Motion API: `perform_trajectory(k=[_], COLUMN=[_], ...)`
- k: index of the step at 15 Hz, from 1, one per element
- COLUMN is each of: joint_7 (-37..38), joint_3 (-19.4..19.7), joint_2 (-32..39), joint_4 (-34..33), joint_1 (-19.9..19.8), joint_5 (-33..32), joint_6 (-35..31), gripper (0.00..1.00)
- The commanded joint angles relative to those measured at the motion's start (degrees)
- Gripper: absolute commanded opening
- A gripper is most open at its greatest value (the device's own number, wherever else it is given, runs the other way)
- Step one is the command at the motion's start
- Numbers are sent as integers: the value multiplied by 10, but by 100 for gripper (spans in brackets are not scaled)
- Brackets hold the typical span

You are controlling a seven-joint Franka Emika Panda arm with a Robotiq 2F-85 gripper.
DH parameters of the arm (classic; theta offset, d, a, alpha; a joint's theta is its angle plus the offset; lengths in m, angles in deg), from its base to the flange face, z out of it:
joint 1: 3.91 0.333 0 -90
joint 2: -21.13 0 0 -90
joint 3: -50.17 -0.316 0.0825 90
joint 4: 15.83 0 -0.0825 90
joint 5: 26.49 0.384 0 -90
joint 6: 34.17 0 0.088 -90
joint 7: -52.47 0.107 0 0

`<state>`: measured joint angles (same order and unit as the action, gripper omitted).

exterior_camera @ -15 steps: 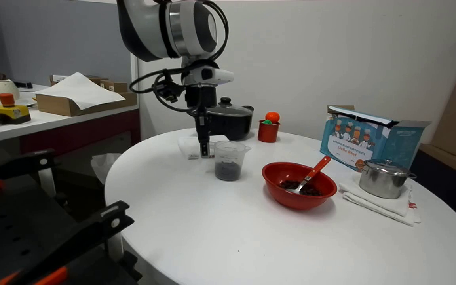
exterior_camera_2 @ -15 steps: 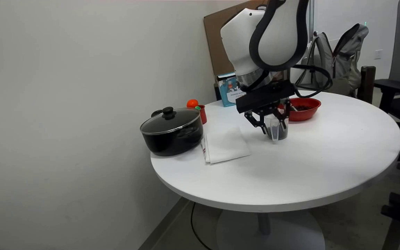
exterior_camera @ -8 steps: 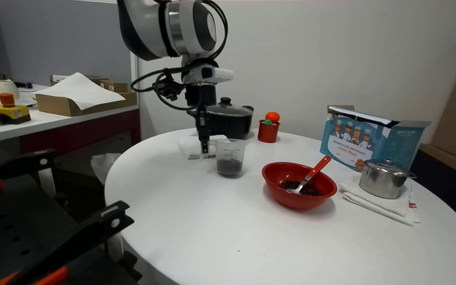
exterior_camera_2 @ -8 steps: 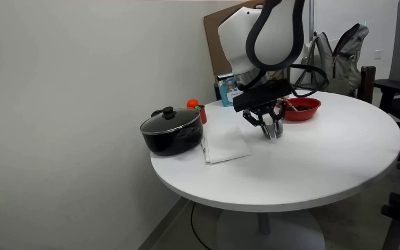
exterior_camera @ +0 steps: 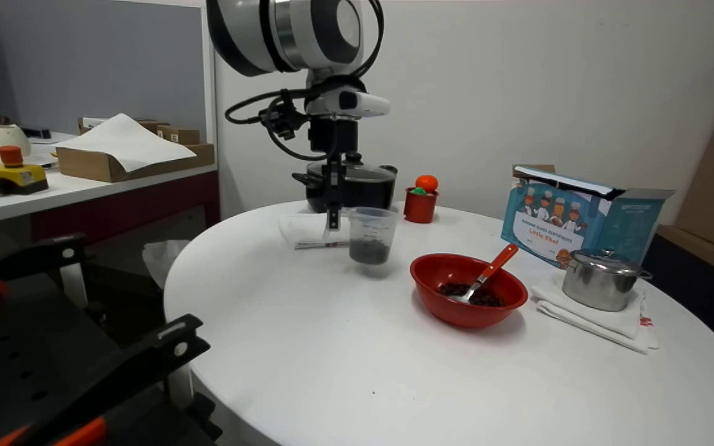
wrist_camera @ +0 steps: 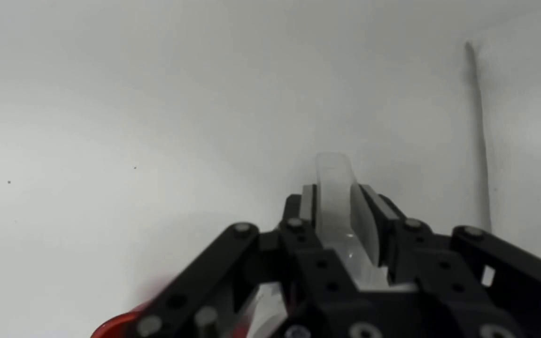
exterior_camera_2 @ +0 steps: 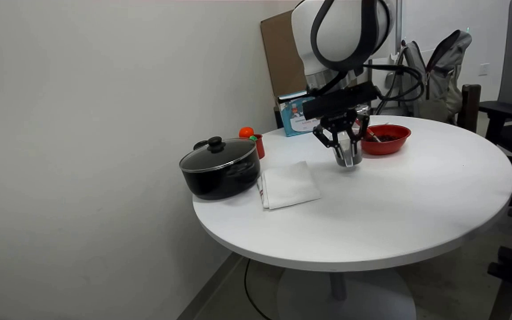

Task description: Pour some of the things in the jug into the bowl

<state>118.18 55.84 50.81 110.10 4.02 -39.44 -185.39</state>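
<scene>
The jug [exterior_camera: 372, 230] is a see-through measuring cup held upright a little above the table, with its shadow beneath. The dark things [exterior_camera: 369, 252] fill its lower part. My gripper [exterior_camera: 333, 224] is shut on the jug's handle [wrist_camera: 333, 166], which sticks out between the two finger pads in the wrist view. The gripper [exterior_camera_2: 347, 149] also partly covers the jug [exterior_camera_2: 343, 159] in an exterior view. The wide red bowl [exterior_camera: 462, 314] stands apart from the jug, with dark matter and a red-handled utensil inside. Its rim shows at the wrist view's bottom edge [wrist_camera: 113, 324].
A black lidded pot [exterior_camera_2: 220, 182], a small red cup [exterior_camera: 419, 207] and a folded white cloth [exterior_camera_2: 289, 186] stand behind the jug. A metal pot [exterior_camera: 602, 288] on a white towel and a blue box [exterior_camera: 555, 217] stand past the bowl.
The fingers have closed from open around the handle onto it. The jug has since risen off the table and moved a little towards the bowl. The bowl has not moved.
</scene>
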Motion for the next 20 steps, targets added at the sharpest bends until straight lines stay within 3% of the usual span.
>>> perform_trajectory(k=[1, 5, 7, 10, 15, 20], joint_7=[-122, -288, -351, -428, -474, -561], joint_3=[-36, -81, -81, -64, -16, 8], joint_2=[-48, -71, -82, -88, -77, -66], joint_4=[29, 23, 14, -7, -39, -70], joint_1=[-62, -132, -153, -182, -224, -274], joint_5=[96, 242, 302, 381, 433, 512], joint_6=[0, 40, 75, 147, 255, 343], gripper=[6, 6, 6, 6, 6, 6])
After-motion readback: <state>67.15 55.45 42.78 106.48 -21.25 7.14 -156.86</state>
